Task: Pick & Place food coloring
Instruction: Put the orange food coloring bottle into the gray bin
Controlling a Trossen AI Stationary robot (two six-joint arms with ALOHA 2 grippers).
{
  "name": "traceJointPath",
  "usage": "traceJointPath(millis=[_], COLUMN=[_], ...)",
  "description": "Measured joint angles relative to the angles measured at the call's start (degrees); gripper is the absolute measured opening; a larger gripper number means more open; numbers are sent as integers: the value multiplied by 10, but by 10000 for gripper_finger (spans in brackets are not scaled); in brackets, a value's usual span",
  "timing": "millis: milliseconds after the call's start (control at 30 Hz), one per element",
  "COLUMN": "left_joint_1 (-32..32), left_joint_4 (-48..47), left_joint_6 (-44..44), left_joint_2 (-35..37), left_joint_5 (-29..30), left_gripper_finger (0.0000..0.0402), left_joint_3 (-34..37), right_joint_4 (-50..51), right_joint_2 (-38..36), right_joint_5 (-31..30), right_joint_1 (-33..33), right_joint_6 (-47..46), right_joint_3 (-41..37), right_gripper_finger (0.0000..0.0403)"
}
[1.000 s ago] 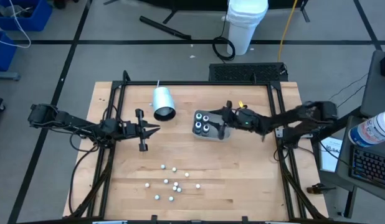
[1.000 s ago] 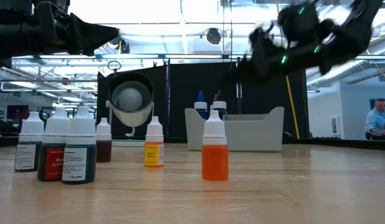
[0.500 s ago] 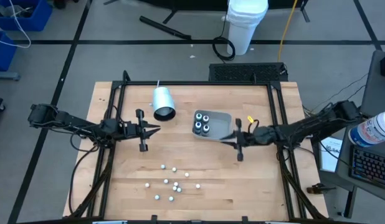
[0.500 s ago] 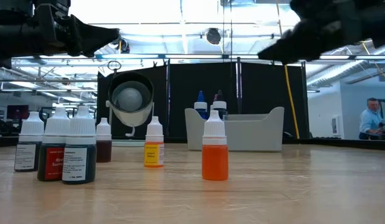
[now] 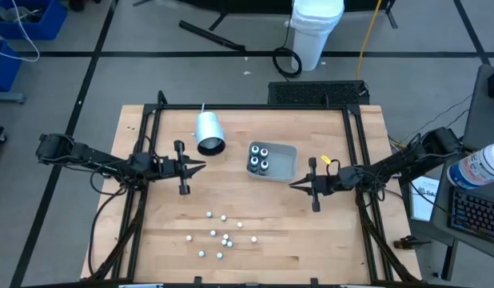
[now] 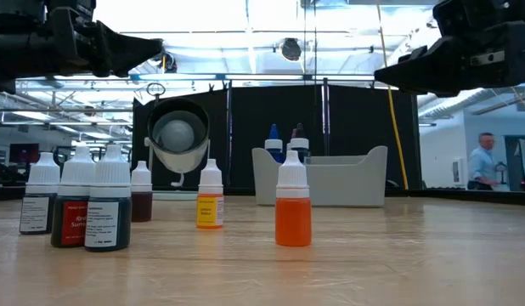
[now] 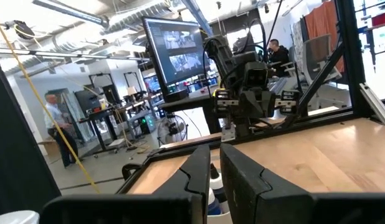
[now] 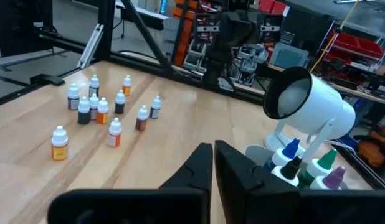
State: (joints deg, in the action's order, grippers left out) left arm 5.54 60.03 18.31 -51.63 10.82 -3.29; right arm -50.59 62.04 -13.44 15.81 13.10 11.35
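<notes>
Several food coloring bottles (image 5: 219, 234) stand loose on the wooden table near its front edge; in the low view an orange one (image 6: 293, 209) is closest. A few more bottles (image 5: 259, 158) stand in the clear tray (image 5: 284, 166) at mid table. My right gripper (image 5: 293, 185) hangs shut and empty above the table, just right of and nearer than the tray. My left gripper (image 5: 202, 166) hangs slightly open and empty at the table's left, its tips pointing toward the tray.
A white lamp stands on its base at the far left of the table, its mouth toward the near edge. Bare wood lies between the tray and the loose bottles. A black frame (image 5: 355, 136) rims the table. A person (image 6: 482, 161) moves in the room behind.
My right gripper has drawn back from over the tray toward the table's right and near edges, staying about level. Its fingers have come together with nothing in them. The bottles in the tray stand as before.
</notes>
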Motion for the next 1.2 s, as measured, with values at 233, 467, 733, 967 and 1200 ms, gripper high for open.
traceJointPath(millis=[233, 467, 733, 967, 1200], left_joint_1=[0, 0, 0, 0, 0], left_joint_4=[-3, -2, 1, 1, 1], left_joint_6=[0, -4, -5, -5, -6], left_joint_2=[0, 0, 0, 0, 0], left_joint_5=[17, 17, 17, 17, 17], left_gripper_finger=[47, 47, 47, 47, 47], left_joint_3=[0, 0, 0, 0, 0], right_joint_4=[-2, -14, -14, -15, -24], right_joint_2=[0, 0, 0, 0, 0], right_joint_5=[19, 47, 47, 47, 55], right_joint_1=[0, 0, 0, 0, 1], right_joint_6=[-4, -4, -4, -4, -13], right_joint_3=[0, 0, 0, 0, 0], right_gripper_finger=[6, 11, 9, 8, 6])
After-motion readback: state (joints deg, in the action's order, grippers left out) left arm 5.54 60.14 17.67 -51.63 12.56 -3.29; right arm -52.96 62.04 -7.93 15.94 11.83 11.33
